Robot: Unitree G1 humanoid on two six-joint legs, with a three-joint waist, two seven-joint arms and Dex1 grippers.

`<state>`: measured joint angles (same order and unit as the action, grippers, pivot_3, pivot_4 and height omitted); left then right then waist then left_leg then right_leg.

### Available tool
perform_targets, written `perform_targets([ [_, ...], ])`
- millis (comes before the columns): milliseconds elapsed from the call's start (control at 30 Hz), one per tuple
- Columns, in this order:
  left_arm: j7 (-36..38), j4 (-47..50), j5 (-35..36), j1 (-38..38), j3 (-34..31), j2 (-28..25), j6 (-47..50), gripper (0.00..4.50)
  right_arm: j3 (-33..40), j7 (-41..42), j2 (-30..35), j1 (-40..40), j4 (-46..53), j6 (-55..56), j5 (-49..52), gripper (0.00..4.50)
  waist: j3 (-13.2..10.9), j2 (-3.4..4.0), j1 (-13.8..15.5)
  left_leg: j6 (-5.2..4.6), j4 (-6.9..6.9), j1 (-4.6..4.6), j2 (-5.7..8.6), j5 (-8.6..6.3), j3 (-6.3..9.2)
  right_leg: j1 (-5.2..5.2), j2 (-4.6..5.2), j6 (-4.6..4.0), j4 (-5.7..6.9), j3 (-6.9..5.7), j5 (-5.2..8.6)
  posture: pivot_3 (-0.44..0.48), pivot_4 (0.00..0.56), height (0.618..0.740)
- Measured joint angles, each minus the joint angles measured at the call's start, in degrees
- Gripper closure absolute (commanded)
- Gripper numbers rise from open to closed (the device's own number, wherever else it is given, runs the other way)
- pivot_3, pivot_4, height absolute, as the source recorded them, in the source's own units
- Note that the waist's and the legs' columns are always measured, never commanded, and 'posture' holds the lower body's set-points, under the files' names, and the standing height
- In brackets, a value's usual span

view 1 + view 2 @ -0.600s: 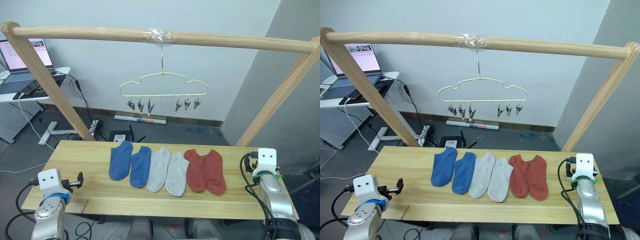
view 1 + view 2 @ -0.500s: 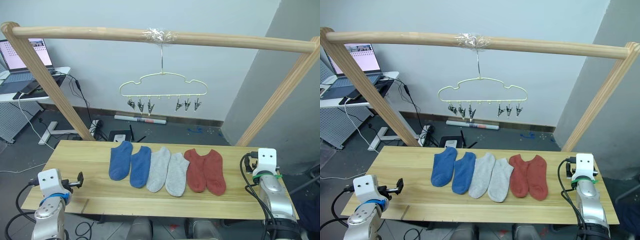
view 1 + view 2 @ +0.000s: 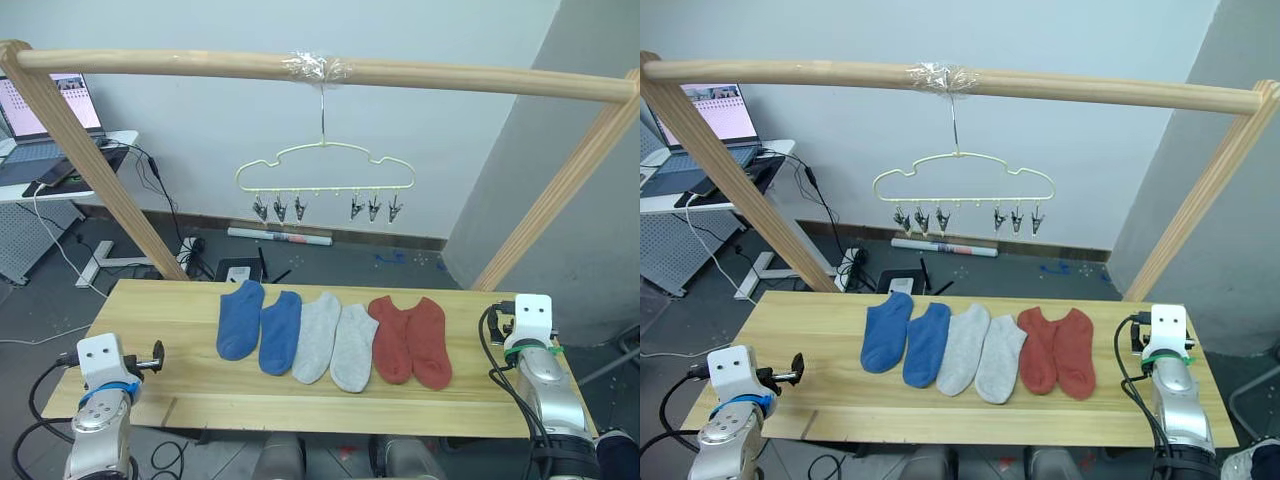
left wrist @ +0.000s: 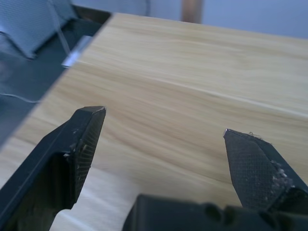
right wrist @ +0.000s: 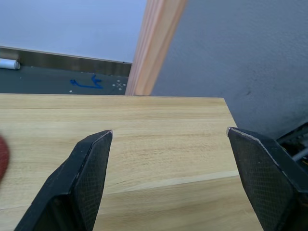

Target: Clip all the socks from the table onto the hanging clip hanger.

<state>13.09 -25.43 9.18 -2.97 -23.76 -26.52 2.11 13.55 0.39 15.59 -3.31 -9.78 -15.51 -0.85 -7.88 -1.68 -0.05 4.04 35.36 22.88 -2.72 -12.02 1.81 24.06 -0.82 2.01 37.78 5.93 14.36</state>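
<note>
Six socks lie on the table (image 3: 160, 310), none yet clipped, so by my judgement the whole task is still ahead. Taking things from largest to smallest: the pale plank tabletop spans most of the view beneath a frame of round wooden poles (image 3: 450, 76). From the top pole, well above the table and behind its far edge, hangs the clip hanger (image 3: 325, 166), its cloud-shaped wire taped at the hook and its row of small metal clips (image 3: 280, 210) all bare.

Below it, in the middle of the table, the socks sit side by side in a neat row, toes pointing towards me: two blue socks (image 3: 258, 322) on the left, two light grey socks (image 3: 335, 340) in the centre, two rust red socks (image 3: 410, 342) on the right, neighbours touching or slightly overlapping.

The left gripper (image 4: 166, 144) hovers over the table's near left corner, jaws wide apart and holding nothing. The right gripper (image 5: 171, 163) waits over the table's right end, likewise spread and empty, well apart from the socks. A first pick-up has yet to begin.
</note>
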Motion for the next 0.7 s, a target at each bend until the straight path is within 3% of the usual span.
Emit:
perform_targets([
  [133,5.1,8.1,5.7,-3.1,-2.2,-0.1,1.1,0.05,-1.9,2.2,0.7,0.2,2.7,0.5,-0.1,0.51,-1.4,-0.09,-0.1,0.00,-0.02,0.02,-0.04,0.00,-0.04,0.02,0.02,-0.02,-0.03,0.05,0.01,0.159,0.208,0.740],
  [167,5.9,11.0,6.4,-4.2,-2.5,-0.1,1.0,0.23,-2.4,3.0,1.2,0.2,3.7,0.8,-0.1,0.51,-2.0,-0.11,0.0,0.00,-0.04,0.03,-0.04,0.00,-0.09,0.04,0.04,-0.02,-0.03,0.11,0.01,0.156,0.218,0.740],
  [267,8.6,21.0,8.6,-7.7,-2.4,0.3,1.0,0.92,-4.1,6.1,2.5,-0.1,6.9,1.1,-0.1,0.51,-3.2,-0.15,0.0,0.00,-0.10,0.06,-0.03,0.00,-0.18,0.09,0.06,0.01,-0.07,0.20,0.02,0.154,0.238,0.740],
  [400,9.1,32.0,9.1,-7.8,-0.1,0.5,3.5,2.19,-7.1,10.8,3.4,-1.9,11.3,0.3,0.6,0.51,-4.6,-0.14,0.2,0.00,-0.15,0.09,-0.02,0.00,-0.15,0.11,0.04,0.04,-0.07,0.19,0.05,0.150,0.259,0.740],
  [700,6.2,43.8,10.3,5.1,8.4,2.1,15.1,2.19,-13.6,29.0,4.5,-8.9,21.0,-7.0,13.2,0.51,-7.4,-0.21,-0.2,0.01,-0.17,0.20,0.02,-0.01,-0.09,0.14,-0.02,0.46,-0.08,0.18,-0.06,0.122,0.291,0.740],
])
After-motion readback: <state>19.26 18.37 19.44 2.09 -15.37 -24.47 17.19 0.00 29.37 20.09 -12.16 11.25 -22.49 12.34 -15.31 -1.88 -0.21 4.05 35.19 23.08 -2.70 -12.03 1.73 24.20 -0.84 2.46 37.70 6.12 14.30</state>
